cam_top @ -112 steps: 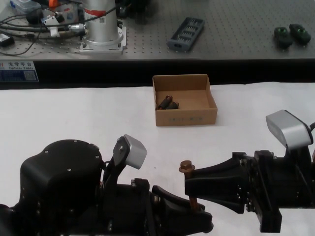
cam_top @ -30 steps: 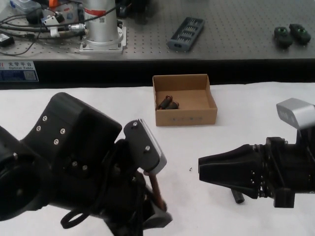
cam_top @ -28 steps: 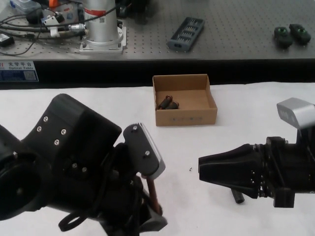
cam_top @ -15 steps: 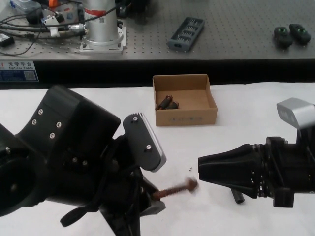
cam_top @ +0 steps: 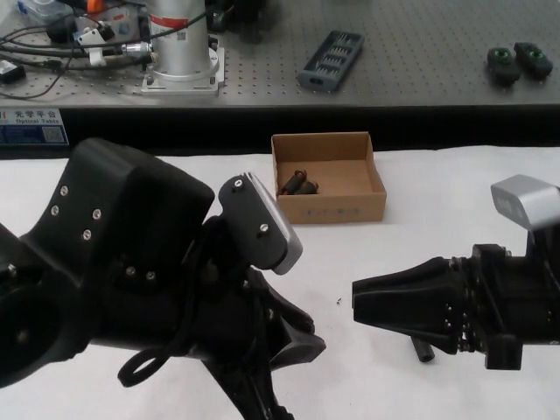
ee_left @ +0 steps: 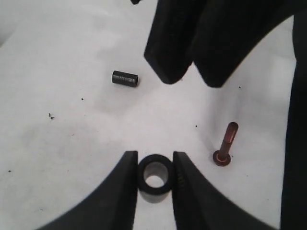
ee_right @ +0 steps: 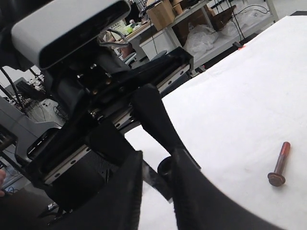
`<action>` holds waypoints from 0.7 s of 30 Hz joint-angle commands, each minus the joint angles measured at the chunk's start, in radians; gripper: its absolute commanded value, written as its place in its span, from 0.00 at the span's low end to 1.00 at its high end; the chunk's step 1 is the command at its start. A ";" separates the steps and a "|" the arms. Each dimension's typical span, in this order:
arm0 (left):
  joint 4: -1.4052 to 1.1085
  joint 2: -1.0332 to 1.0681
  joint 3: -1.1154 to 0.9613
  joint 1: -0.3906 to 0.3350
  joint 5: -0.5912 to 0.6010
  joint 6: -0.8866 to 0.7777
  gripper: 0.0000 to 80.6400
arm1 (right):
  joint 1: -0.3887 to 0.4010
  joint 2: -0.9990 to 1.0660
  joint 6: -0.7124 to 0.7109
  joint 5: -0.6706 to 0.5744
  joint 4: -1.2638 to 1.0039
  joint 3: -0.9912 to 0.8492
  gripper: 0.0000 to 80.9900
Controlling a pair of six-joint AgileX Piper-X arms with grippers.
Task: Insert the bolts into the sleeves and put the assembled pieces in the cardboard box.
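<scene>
My left gripper (ee_left: 154,159) is shut on a black sleeve (ee_left: 154,175), seen end-on with its bore empty. A copper bolt (ee_left: 225,144) lies loose on the white bench beside it; the same bolt (ee_right: 279,165) lies flat in the right wrist view. My right gripper (ee_right: 157,155) faces the left one from close by, open by a narrow gap with nothing in it. A second black sleeve (ee_left: 124,78) lies on the bench near the right gripper (cam_top: 354,302). The cardboard box (cam_top: 367,171) stands behind, with two assembled pieces (cam_top: 297,184) inside.
The bulky left arm (cam_top: 131,289) covers the bench's front left. Behind the white sheet runs a perforated metal table (cam_top: 420,52) with a silver post base (cam_top: 179,52), cables, a dark tool rack (cam_top: 331,58) and two green-black parts (cam_top: 520,61).
Half a second ago the bolt stuck out sideways from the left gripper; now it lies on the bench. The left arm has turned and shifted. The right arm has moved a little and its gripper has opened.
</scene>
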 commanded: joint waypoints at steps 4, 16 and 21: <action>-0.007 -0.011 0.051 -0.004 0.056 -0.052 0.14 | -0.007 -0.012 -0.059 0.024 0.104 -0.007 0.22; -0.131 -0.011 0.142 -0.004 0.098 -0.120 0.14 | -0.007 -0.012 -0.114 0.109 0.199 -0.007 0.22; -0.141 -0.011 0.207 -0.004 0.098 -0.143 0.14 | -0.007 -0.012 -0.114 0.109 0.247 -0.007 0.22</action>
